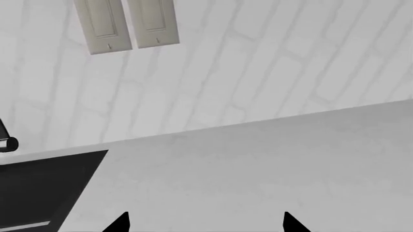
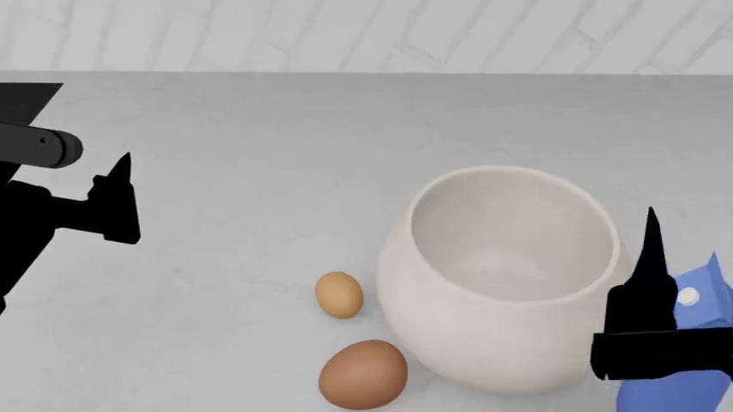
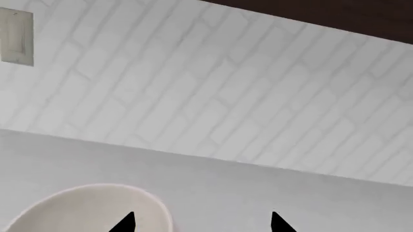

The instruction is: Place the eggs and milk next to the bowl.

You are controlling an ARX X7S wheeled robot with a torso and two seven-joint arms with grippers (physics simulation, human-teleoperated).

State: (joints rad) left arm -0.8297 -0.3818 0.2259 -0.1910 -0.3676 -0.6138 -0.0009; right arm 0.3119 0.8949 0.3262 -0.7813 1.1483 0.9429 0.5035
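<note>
On gray counter (image 2: 252, 154), eggs (image 2: 339, 294) and milk (image 2: 687, 360) flank bowl (image 2: 504, 283); both grippers (image 2: 115, 202) are spread, empty, so only withdrawal seems needed.

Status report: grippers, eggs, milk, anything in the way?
Left gripper and right gripper open, empty. Both eggs beside the bowl. Milk by bowl, behind right gripper. Nothing blocking.

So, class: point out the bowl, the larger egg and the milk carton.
bowl (image 2: 458, 335): head view, outer front wall.
larger egg (image 2: 363, 374): head view, middle of the shell.
milk carton (image 2: 701, 296): head view, sloped top by the white cap.
</note>
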